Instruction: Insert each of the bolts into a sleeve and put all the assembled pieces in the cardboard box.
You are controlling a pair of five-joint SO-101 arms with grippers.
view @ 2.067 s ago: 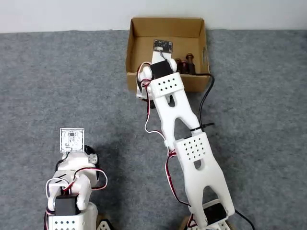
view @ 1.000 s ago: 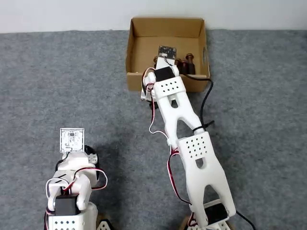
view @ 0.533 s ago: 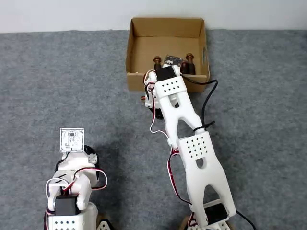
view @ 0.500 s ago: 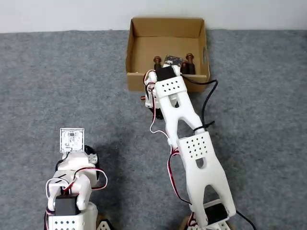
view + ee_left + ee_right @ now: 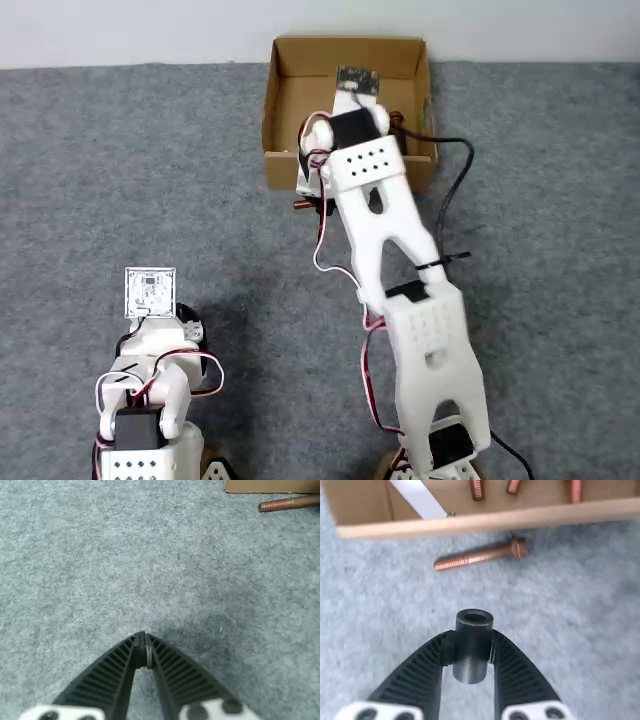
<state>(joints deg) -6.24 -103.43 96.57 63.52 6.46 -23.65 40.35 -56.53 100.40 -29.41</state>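
Change: right arm (image 5: 378, 205) has pushed farther over the cardboard box (image 5: 290, 90) — its wrist now covers pieces seen inside earlier.
Right gripper (image 5: 470, 642): clamped on one black sleeve (image 5: 472, 662), outside the box near its front wall.
Loose bolt (image 5: 480, 556): one, on the carpet (image 5: 570, 605) just outside that wall.
In the box: three threaded ends (image 5: 476, 489).
Left gripper (image 5: 144, 650): jaws together, well away from the box.

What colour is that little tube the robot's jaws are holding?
Black. The sleeve shows best in the right wrist view, gripped between the jaws.
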